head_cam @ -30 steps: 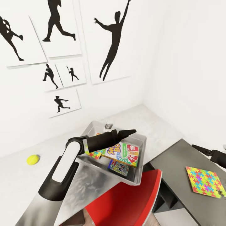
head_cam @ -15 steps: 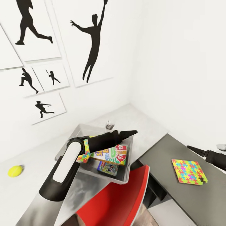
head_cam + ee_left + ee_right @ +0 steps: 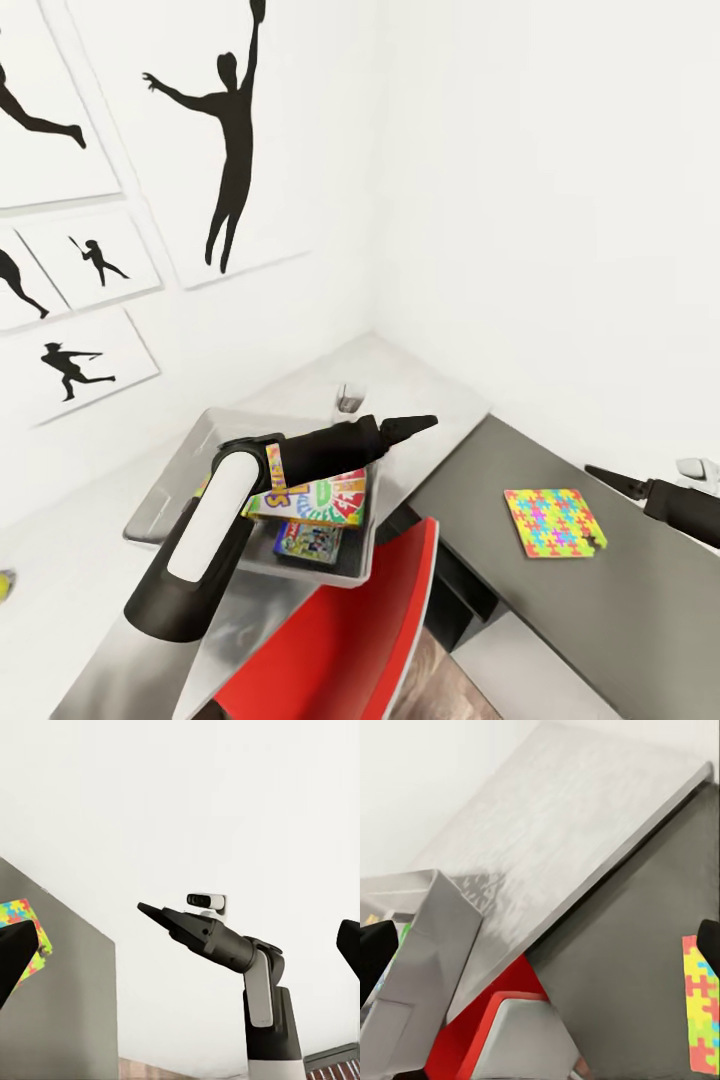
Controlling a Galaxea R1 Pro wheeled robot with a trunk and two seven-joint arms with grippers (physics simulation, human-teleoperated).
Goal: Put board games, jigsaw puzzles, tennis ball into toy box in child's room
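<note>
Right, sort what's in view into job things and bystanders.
Job things: toy box; Skip-Bo game; small blue game; jigsaw puzzle in the box; jigsaw puzzle on the dark top; tennis ball; table.

Bystanders: red chair; silhouette pictures.

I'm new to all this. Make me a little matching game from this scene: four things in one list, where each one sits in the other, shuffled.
Things:
1. Skip-Bo box
2. puzzle-patterned box
3. tennis ball
4. red chair

Places:
A. on the dark grey cabinet top
B. at the head view's far left edge, on the pale desk
C. inside the light grey toy box
D. below the toy box, near the bottom of the head view

Pairs: 1-C, 2-A, 3-B, 4-D
</note>
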